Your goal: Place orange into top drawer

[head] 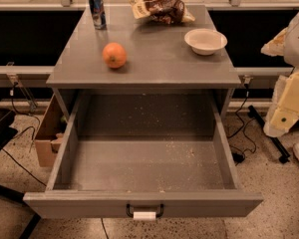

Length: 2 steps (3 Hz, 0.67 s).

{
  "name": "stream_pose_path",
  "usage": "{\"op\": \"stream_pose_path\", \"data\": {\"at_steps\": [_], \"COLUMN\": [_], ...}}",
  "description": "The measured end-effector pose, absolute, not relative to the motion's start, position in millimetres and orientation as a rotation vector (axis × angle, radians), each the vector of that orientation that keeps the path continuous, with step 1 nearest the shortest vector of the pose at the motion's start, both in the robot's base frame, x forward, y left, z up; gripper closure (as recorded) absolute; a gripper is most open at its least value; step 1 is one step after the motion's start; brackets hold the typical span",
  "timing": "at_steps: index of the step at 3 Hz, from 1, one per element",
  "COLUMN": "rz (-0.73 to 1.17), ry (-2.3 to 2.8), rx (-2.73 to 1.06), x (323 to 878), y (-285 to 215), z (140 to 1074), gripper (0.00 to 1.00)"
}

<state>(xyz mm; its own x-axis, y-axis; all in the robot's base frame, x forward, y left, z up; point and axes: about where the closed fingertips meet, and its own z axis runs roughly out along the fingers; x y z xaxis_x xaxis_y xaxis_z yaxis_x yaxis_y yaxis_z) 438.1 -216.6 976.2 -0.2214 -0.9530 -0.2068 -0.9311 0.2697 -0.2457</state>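
Note:
The orange (114, 55) is round and bright and sits on the grey cabinet top (154, 59), left of centre. The top drawer (144, 158) is pulled fully open below it. The drawer is wide and shallow, with a speckled floor, a black front handle (145, 210) and a white tag (144, 215), and nothing lies in it. My gripper (286, 108) is the pale yellowish-white part of the arm at the right edge. It hangs beside the cabinet's right side, well away from the orange, and holds nothing that I can see.
On the cabinet top stand a blue soda can (96, 10) at the back left, a brown chip bag (162, 9) at the back, and a white bowl (205, 41) at the right. A cardboard box (47, 133) and cables lie on the floor to the left.

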Motion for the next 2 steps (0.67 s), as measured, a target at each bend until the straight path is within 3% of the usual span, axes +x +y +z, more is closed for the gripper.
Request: {"op": "stream_pose_path", "data": {"at_steps": [2], "rz": [-0.09], "ry": [2.201], "rx": [-1.667], "x": [451], "y": [-212], "z": [966], "gripper": [0.0]}}
